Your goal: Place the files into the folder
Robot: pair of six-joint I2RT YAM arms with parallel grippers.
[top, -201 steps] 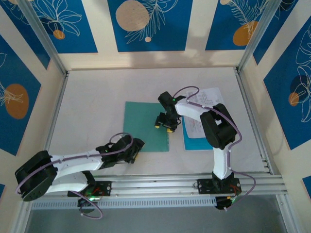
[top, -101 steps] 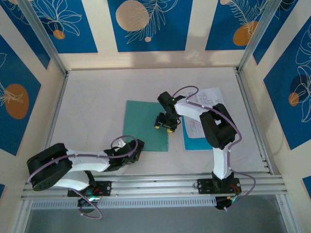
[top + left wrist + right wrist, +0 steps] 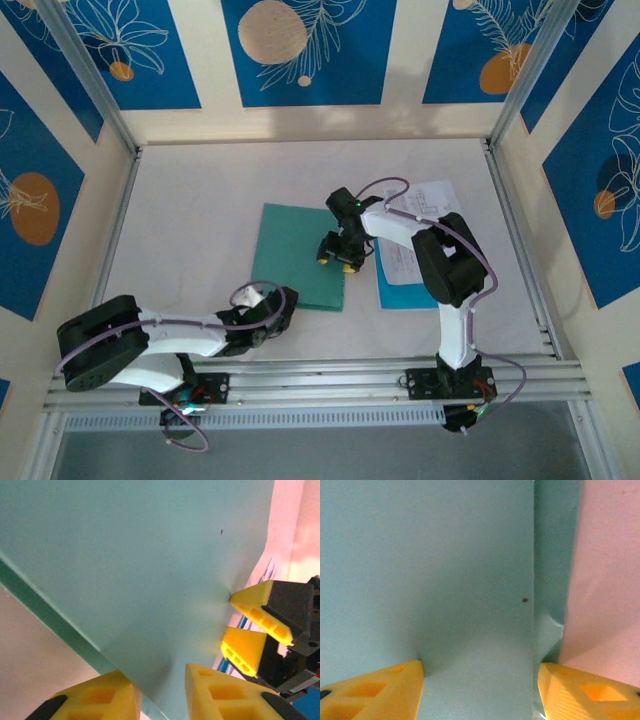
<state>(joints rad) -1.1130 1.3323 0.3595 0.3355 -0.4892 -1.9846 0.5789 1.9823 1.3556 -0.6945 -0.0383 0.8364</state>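
Folder [image 3: 295,255] is laid on white table [image 3: 200,220] inside blue-patterned walls [image 3: 300,50], files [image 3: 398,265] just right of it, near corner straddled by part-open left gripper [image 3: 284,299], right edge touched by part-open empty right gripper [image 3: 338,260], outline slightly rotated since earlier frame.

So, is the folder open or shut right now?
Shut: the folder shows one closed teal cover, and the files lie outside, beside it.

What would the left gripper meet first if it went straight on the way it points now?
The folder: its teal cover lies right ahead of the left gripper. Farther along, probably the right gripper, though depth is unclear.
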